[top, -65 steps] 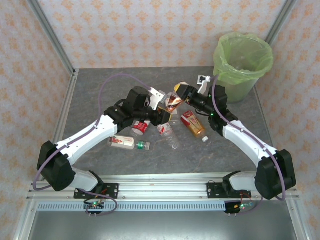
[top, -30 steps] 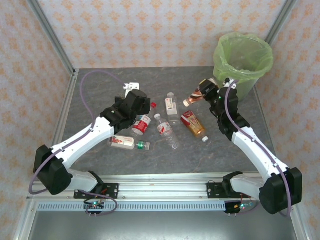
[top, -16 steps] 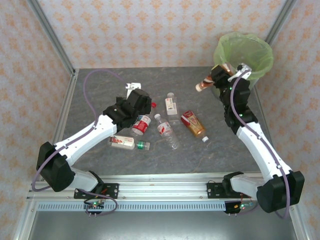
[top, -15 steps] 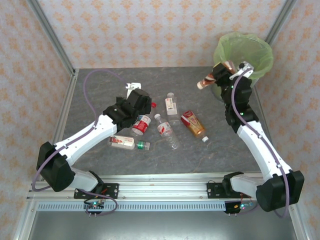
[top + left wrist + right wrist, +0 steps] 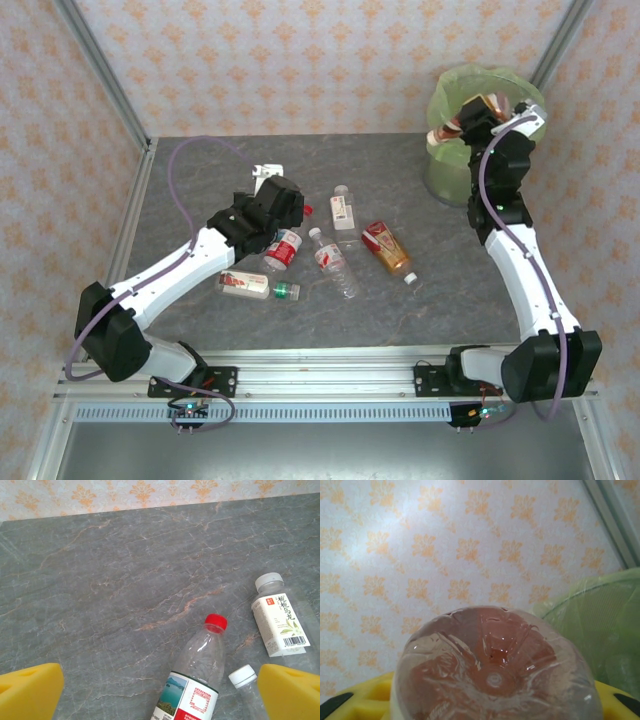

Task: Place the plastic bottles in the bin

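My right gripper (image 5: 470, 120) is shut on a brown-orange bottle (image 5: 462, 118) and holds it up at the near-left rim of the bin (image 5: 445, 180), a round bin lined with a light-green bag. In the right wrist view the bottle's base (image 5: 495, 675) is close up, with the green bag (image 5: 607, 625) to its right. My left gripper (image 5: 283, 210) hangs open above the table, its yellow pads (image 5: 30, 692) wide apart. Between and beyond them lie a red-capped clear bottle (image 5: 200, 667), a white-capped bottle (image 5: 243, 677) and a white-labelled bottle (image 5: 278, 618).
More bottles lie mid-table: a red-labelled one (image 5: 283, 248), a clear one (image 5: 336, 263), a brown-orange one (image 5: 386, 248), a white-labelled one (image 5: 343, 208) and a green-capped one (image 5: 258, 287). Patterned walls and metal posts close the table's back and sides.
The right arm has swung up and right, carrying the brown-orange bottle from beside the bin to its rim. The left arm has moved left and opened its gripper wide.
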You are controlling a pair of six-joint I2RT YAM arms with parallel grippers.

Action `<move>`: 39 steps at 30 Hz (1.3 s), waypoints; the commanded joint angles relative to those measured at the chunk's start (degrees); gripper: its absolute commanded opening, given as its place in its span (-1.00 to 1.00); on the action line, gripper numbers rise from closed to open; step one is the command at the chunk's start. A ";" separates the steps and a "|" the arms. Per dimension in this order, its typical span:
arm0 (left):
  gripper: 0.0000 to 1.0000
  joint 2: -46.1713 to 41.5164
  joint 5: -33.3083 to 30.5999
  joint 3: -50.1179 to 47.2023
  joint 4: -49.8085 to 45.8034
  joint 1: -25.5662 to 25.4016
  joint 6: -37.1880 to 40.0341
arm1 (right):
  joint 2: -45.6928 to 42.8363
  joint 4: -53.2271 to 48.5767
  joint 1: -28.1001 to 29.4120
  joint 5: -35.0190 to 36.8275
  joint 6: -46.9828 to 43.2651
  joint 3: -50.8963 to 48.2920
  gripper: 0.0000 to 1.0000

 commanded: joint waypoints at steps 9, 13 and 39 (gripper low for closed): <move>1.00 0.94 2.50 2.09 -1.42 0.06 -0.43 | 8.88 4.73 -8.64 5.05 2.21 9.71 -1.00; 1.00 0.34 2.60 2.15 -1.28 0.06 0.01 | 12.78 2.48 -9.24 5.99 0.28 13.26 -1.00; 1.00 -2.06 5.32 0.43 0.70 0.06 1.51 | 33.14 -21.96 -9.40 -6.40 -17.55 36.57 -1.00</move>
